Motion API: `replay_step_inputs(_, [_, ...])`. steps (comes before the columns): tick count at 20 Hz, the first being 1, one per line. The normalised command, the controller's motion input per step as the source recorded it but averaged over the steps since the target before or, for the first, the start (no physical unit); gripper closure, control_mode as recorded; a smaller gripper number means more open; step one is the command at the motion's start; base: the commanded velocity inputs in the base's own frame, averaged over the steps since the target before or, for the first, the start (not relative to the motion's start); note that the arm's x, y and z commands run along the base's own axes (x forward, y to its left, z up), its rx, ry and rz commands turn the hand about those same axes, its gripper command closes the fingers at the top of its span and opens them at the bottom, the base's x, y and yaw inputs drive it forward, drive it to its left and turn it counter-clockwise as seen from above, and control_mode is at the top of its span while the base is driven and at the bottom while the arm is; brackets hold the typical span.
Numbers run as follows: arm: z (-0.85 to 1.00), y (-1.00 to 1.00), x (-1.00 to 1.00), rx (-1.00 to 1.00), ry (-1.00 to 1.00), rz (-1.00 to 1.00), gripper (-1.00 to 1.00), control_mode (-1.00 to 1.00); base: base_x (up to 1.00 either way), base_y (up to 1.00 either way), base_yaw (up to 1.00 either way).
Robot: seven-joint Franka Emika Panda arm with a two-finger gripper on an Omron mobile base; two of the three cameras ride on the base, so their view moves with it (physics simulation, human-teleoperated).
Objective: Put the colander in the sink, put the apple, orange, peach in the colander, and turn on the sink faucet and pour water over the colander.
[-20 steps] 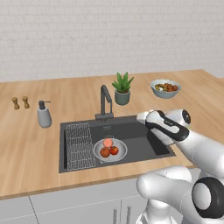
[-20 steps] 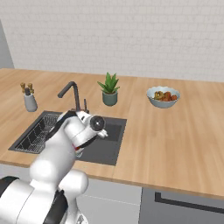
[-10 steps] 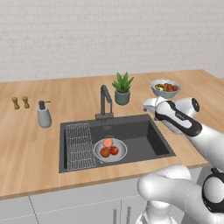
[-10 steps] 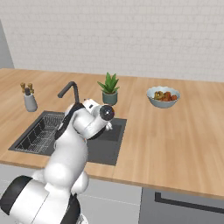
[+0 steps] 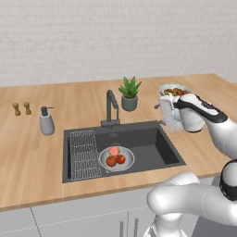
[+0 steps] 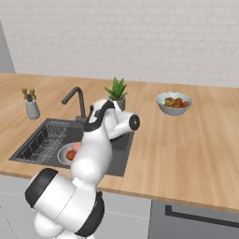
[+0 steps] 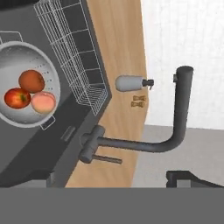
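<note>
The tall dark grey angular sink faucet [image 5: 110, 107] is mounted at the back rim of the large dark grey rectangular sink [image 5: 157, 147], its bent spout reaching toward the basin. In the basin, beside the wire grid rack [image 5: 85, 154], the round silvery perforated colander [image 5: 116, 159] is seated with all 3 fruits inside: the bright red apple [image 7: 16, 97], the dull orange-brown orange [image 7: 31, 81] and the pale pink peach [image 7: 43, 102]. The faucet step is judged to be what remains. The two-finger gripper [image 5: 165, 111] is held fully spread and empty over the sink's right rear corner; the faucet lies to its left, upright, its small handle rod [image 7: 106, 159] projecting from the base.
</note>
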Motion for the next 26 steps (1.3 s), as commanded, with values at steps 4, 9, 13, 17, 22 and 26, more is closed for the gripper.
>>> replay_step_inputs(4, [0.0,0.04,0.22,0.62,0.3,-0.11,-1.0,-1.0,0.0,0.0,0.0])
replay_step_inputs(9, [0.0,0.07,0.24,0.56,0.49,-0.05,-1.0,-1.0,0.0,0.0,0.0])
replay_step_inputs(13, [0.0,0.13,0.18,0.53,0.45,-0.03,-1.0,-1.0,0.0,0.0,0.0])
replay_step_inputs(17, [0.0,0.24,0.16,0.45,0.34,-0.02,-1.0,-1.0,0.0,0.0,0.0])
replay_step_inputs(22, [0.0,0.15,0.05,0.41,0.24,0.0,-1.0,-1.0,0.0,0.0,0.0])
replay_step_inputs(26, [0.0,0.26,0.0,0.26,0.16,0.0,-1.0,-1.0,0.0,0.0,0.0])
